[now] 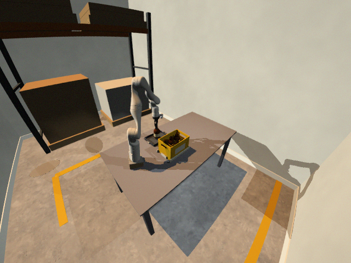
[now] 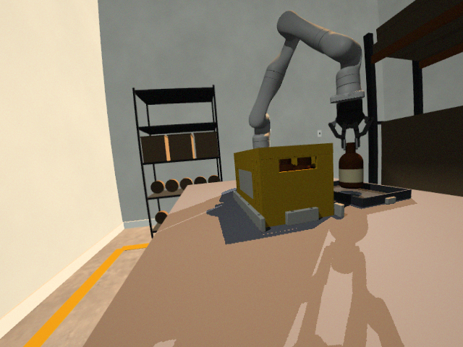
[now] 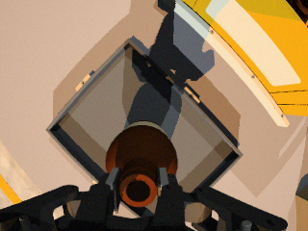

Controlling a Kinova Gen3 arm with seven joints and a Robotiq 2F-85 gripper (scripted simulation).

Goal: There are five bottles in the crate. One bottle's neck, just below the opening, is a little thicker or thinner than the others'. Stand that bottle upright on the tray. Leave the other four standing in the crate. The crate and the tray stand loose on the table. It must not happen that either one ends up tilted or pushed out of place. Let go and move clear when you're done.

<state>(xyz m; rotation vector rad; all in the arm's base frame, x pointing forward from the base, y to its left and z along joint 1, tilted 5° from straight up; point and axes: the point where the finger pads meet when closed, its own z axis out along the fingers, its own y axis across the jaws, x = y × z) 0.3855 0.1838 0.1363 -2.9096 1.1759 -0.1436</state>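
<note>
A brown bottle [image 2: 350, 166] with a pale label stands upright on the dark tray [image 2: 370, 194], behind and to the right of the yellow crate [image 2: 286, 181]. My gripper [image 2: 349, 142] comes straight down and is shut on the bottle's neck. The wrist view looks down on the bottle's open mouth [image 3: 138, 189] between the two fingers, with the tray [image 3: 144, 118] below. In the top view the bottle [image 1: 156, 132] stands on the tray [image 1: 154, 137] beside the crate [image 1: 173, 143], which holds several brown bottles [image 1: 173, 136].
The crate sits close against the tray's edge, with grey feet [image 2: 301, 215] at its base. The arm's base [image 1: 134, 153] stands on the table to the left of the crate. Shelving [image 2: 177, 149] and boxes [image 1: 61, 108] stand off the table.
</note>
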